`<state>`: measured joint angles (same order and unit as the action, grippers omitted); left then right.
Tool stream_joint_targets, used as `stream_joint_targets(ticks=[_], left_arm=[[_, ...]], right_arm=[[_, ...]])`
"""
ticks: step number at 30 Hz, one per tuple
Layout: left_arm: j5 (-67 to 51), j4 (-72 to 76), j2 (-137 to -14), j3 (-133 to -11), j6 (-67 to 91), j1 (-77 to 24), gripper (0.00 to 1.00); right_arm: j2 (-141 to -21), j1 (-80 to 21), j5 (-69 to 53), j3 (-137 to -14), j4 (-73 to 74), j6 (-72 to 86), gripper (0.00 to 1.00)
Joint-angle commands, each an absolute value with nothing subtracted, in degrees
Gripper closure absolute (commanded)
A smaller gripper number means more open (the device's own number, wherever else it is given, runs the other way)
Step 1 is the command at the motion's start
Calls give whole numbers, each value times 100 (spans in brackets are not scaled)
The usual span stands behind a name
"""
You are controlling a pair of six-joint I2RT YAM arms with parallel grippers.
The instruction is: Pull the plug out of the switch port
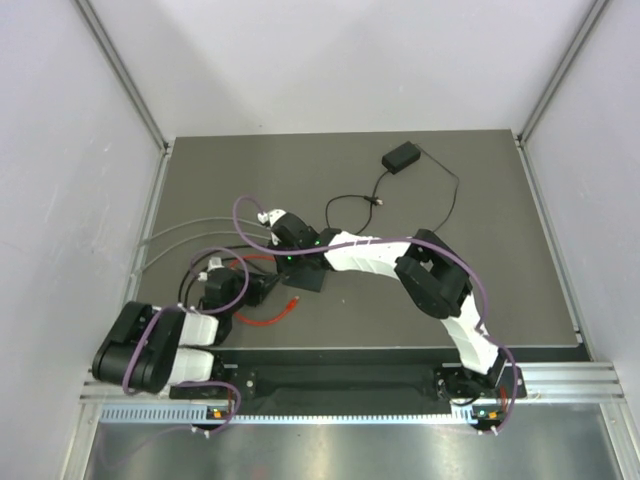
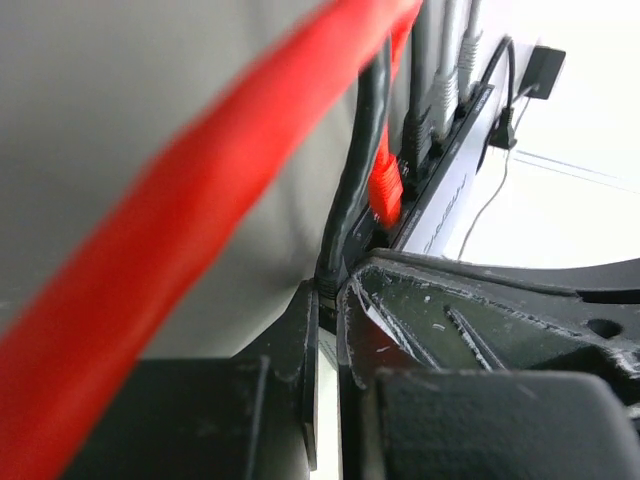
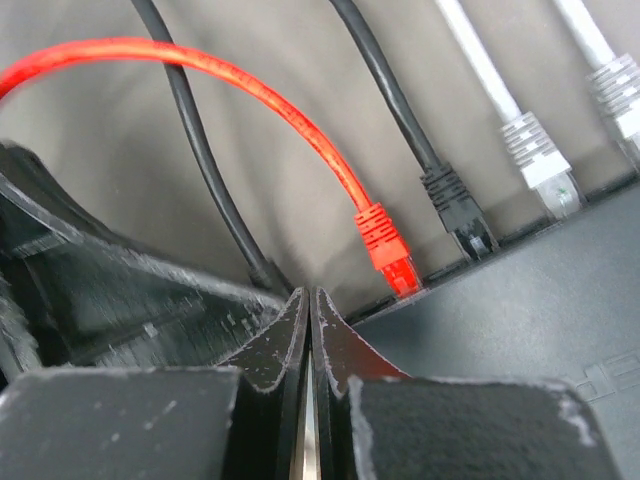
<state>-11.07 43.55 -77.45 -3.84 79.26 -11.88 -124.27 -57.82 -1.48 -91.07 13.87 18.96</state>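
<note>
Switch (image 1: 308, 280) is seen flat on the counter (image 1: 480, 200), a little toward 9 o'clock of centre, with both arms converged over it. The sockets are lined along the long edge facing the left arm. Left claw (image 2: 328, 290) is brought in low at that edge, at about 8 o'clock of the switch in the top view. Its fingers are pressed nearly together and pinched on a black cable (image 2: 362, 170) right where the cable meets the switch. The plug itself is hidden behind the fingertips, so it cannot be told whether it is seated. Right claw (image 3: 311, 300) is held over the switch body from the 12 o'clock side. Its fingers are pressed together with only a hairline slit, and nothing is seen between them. In the right wrist view the row of ports is read from 9 to 3 o'clock. First comes the black cable, dropped out of sight behind the claw finger. Next comes the red plug (image 3: 385, 245), seated in its port with the red cable (image 3: 200, 60) arched above. After that a second black plug (image 3: 455, 205) is seen, then white plugs (image 3: 535, 150). A stretch of red cable is laid on the counter at 6 o'clock of the switch. A power brick (image 1: 400, 157) with a thin cord is placed well apart near the far edge, at 12 to 1 o'clock. Grey cables (image 1: 185, 225) are run off toward 9 o'clock.
</note>
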Motion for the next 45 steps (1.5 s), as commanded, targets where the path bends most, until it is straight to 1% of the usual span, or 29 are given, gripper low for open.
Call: stream_joint_targets(ticks=[1, 5, 9, 13, 14, 15, 16, 17, 18, 19, 21, 23, 24, 25, 27, 28, 30, 31, 32, 34, 36, 38, 42, 45], left_arm=[[-115, 3948, -7191, 282, 7375, -1090, 100], [246, 3376, -6365, 176, 7146, -1116, 100], [352, 2981, -6005, 53, 6970, -1116, 100], [115, 2130, -5205, -271, 6645, -1125, 100], [36, 1648, -4977, -307, 6479, -1125, 100], [26, 1452, -4470, -342, 6391, -1125, 100], [-182, 1302, -4230, -395, 6311, -1125, 100], [-524, 1205, -3819, -422, 6128, -1125, 100], [-701, 987, -3667, -474, 6030, -1125, 100], [-947, 854, -3517, -614, 5881, -1125, 100], [-1711, 826, -3253, -668, 5818, -1125, 100], [-2108, 809, -3112, -633, 6081, -1125, 100], [-2527, 1070, -3059, -555, 6230, -1151, 100], [-2644, 1081, -2972, -388, 6536, -1169, 100], [-2873, 994, -2638, -256, 6740, -1186, 100], [-2978, 924, -2524, -194, 6793, -1187, 100], [-3111, 835, -2286, -176, 6733, -1187, 100], [-3277, 835, -2242, -176, 6715, -1187, 100], [-3348, 826, -2215, -176, 6671, -1187, 100], [-3637, 931, -2232, -176, 6714, -1187, 100], [-3787, 1011, -2294, -184, 6689, -1187, 100], [-3971, 1002, -2373, -211, 6610, -1187, 100], [-4139, 976, -2505, -193, 6548, -1204, 100], [-4254, 976, -2452, -202, 6539, -1204, 100]], right_arm=[[-12261, -5775, -325, -8658, 2470, 1740, 100], [-12199, -5766, -579, -8604, 2470, 1767, 99], [-12165, -5766, -694, -8657, 2409, 1802, 99], [-11787, -5766, -879, -8455, 2109, 1977, 93], [-11708, -5748, -835, -8420, 2101, 2021, 92], [-11507, -5748, -757, -8403, 2118, 2048, 91], [-11392, -5722, -582, -8350, 2170, 2109, 88], [-11269, -5678, -537, -8306, 2188, 2135, 87], [-10989, -5634, -536, -8253, 2171, 2162, 86], [-10847, -5529, -554, -8122, 2171, 2188, 80], [-10427, -5388, -641, -8007, 2197, 2197, 75], [-10205, -5142, -1210, -7858, 2101, 2180, 68], [-10091, -5055, -1465, -7857, 2109, 2162, 67], [-10046, -4880, -1981, -7866, 2101, 2153, 62], [-9958, -4729, -2450, -7822, 1969, 2110, 57], [-9923, -4615, -2835, -7761, 1899, 2083, 48], [-9888, -4527, -3267, -7673, 1496, 2065, 38], [-9905, -4518, -3705, -7621, 1294, 2092, 30], [-9957, -4544, -3900, -7655, 1127, 2135, 28], [-10203, -4710, -4287, -7891, 1108, 2206, 27], [-10483, -4842, -4429, -8024, 1090, 2250, 27], [-10643, -4974, -4553, -8182, 976, 2425, 30], [-10827, -5018, -4421, -8016, 124, 2855, 34], [-11099, -5027, -4570, -8226, 44, 2961, 37]])
